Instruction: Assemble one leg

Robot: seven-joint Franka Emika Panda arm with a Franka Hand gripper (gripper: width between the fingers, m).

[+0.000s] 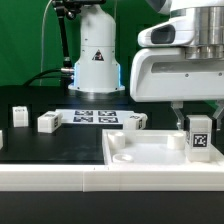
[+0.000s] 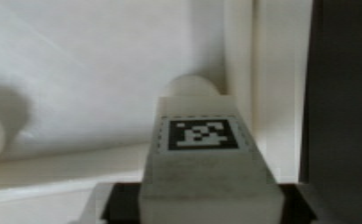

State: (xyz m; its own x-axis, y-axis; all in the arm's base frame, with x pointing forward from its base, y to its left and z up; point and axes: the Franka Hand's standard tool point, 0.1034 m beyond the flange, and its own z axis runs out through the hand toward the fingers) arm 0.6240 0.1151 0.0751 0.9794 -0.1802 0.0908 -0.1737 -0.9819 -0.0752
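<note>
Here the claw (image 1: 199, 128) grips a tagged leg (image 1: 199, 138) upright inside the rimmed white panel (image 1: 150, 153).

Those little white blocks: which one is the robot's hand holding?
The leg at the exterior view's right, upright over the white panel in the hand. The others lie loose on the table.

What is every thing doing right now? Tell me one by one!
gripper: jaws shut on the leg.
leg: upright, held at a corner of the panel.
panel: lying flat on the table.
marker board: flat on the table.
spare legs: lying loose on the table, untouched.
</note>
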